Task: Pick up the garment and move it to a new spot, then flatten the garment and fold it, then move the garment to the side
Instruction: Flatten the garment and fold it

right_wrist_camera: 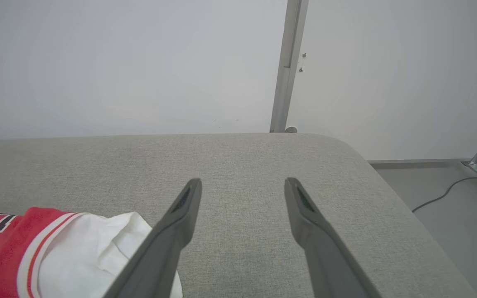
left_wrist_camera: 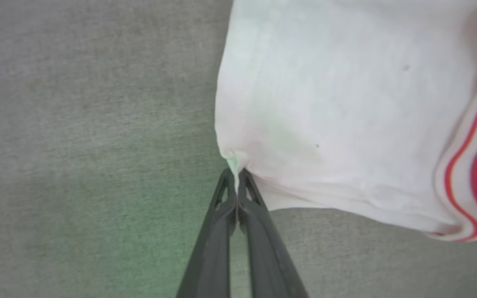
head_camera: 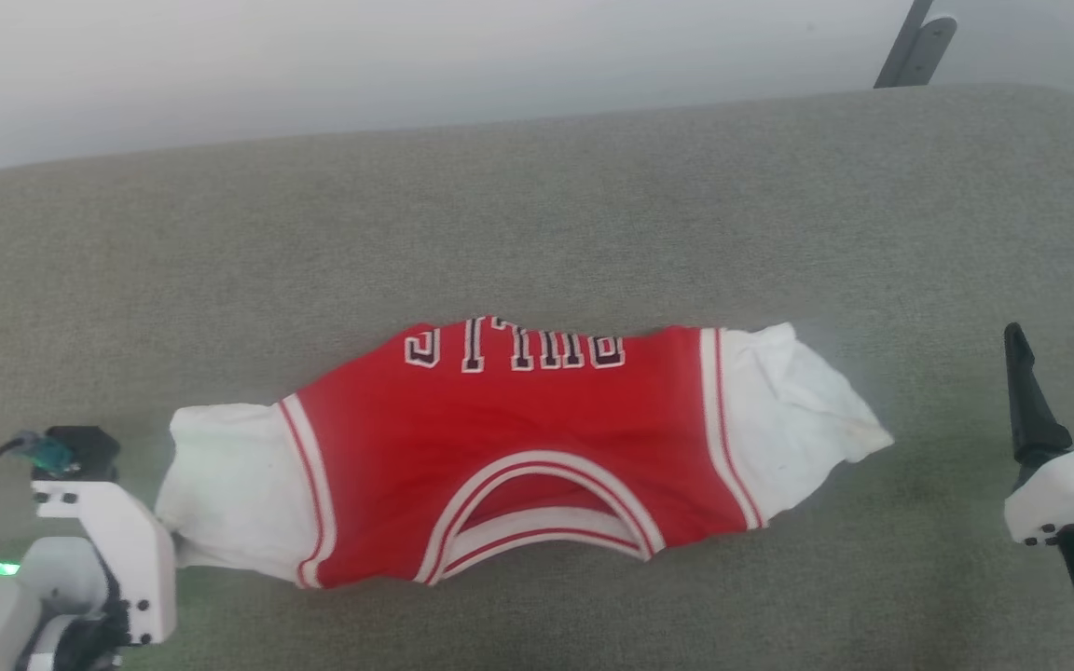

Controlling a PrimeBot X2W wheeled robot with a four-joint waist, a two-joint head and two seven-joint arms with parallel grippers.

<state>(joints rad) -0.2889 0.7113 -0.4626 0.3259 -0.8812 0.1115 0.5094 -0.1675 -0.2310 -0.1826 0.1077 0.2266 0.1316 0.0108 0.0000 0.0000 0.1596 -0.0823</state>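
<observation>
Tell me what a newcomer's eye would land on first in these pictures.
The red jersey grabs the eye first, lying spread across the middle of the grey upholstered surface. Next, the left end effector is shut on the corner of its white sleeve at the robot's left. The right end effector stands open at the right, apart from the other sleeve.

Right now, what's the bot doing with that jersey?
The left gripper is shut on a corner of the jersey's white sleeve, pinching the cloth between its fingertips. The right gripper is open and hangs beside the other sleeve without touching it. The jersey lies bunched across the grey cushion, neck opening toward the robot and lettering along the far edge. It is not flattened or folded yet.
</observation>
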